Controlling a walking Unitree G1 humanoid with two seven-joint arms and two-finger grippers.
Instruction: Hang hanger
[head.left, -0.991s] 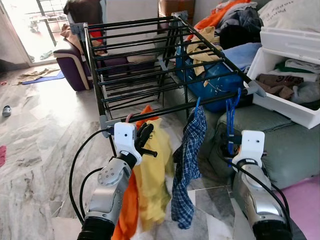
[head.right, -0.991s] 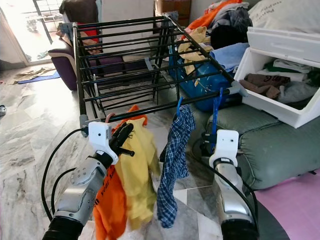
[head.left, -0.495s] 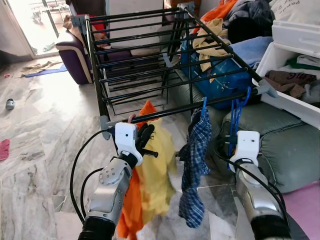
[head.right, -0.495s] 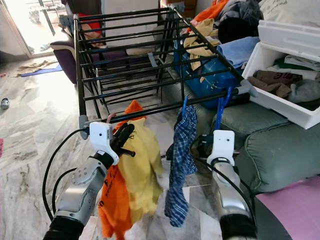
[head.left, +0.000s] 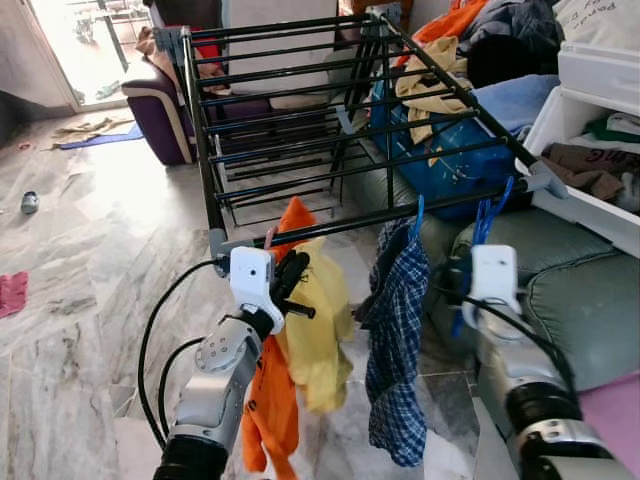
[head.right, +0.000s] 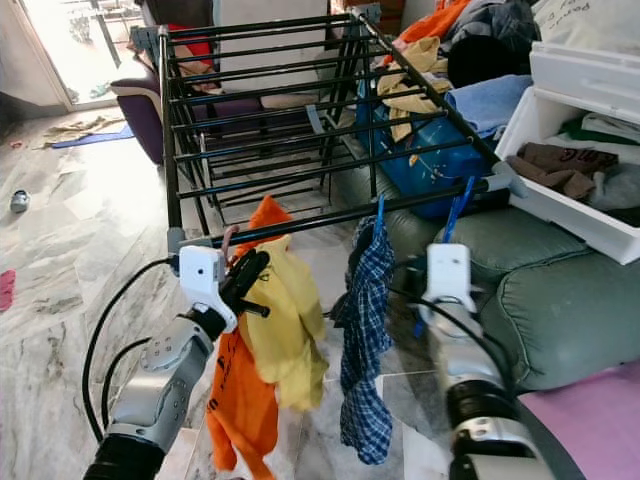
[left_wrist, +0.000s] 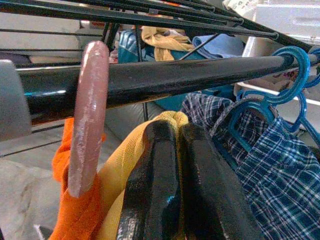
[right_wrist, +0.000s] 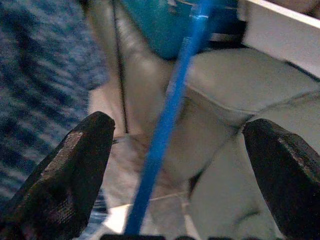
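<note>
A black drying rack (head.left: 330, 225) stands in front of me. A pink hanger hook (left_wrist: 87, 110) rests over its front rail and carries an orange garment (head.left: 265, 410) and a yellow garment (head.left: 315, 330). My left gripper (head.left: 290, 283) is just under the rail beside that hook, shut on the yellow cloth. A plaid shirt (head.left: 395, 350) hangs further right on a blue hook. An empty blue hanger (head.left: 488, 212) hangs at the rail's right end. My right gripper (right_wrist: 177, 127) is open, with the blue hanger's bar between its fingers and not touching them.
A grey-green sofa (head.left: 590, 300) lies to the right and holds a white bin (head.left: 590, 200) of clothes. A blue bag (head.left: 440, 165) sits behind the rack, a purple armchair (head.left: 160, 95) at the back left. Marble floor (head.left: 90, 260) opens to the left.
The whole view has shifted as the camera moved. My right wrist now sits lower and closer under the blue hanger. The left gripper keeps its hold by the pink hook.
</note>
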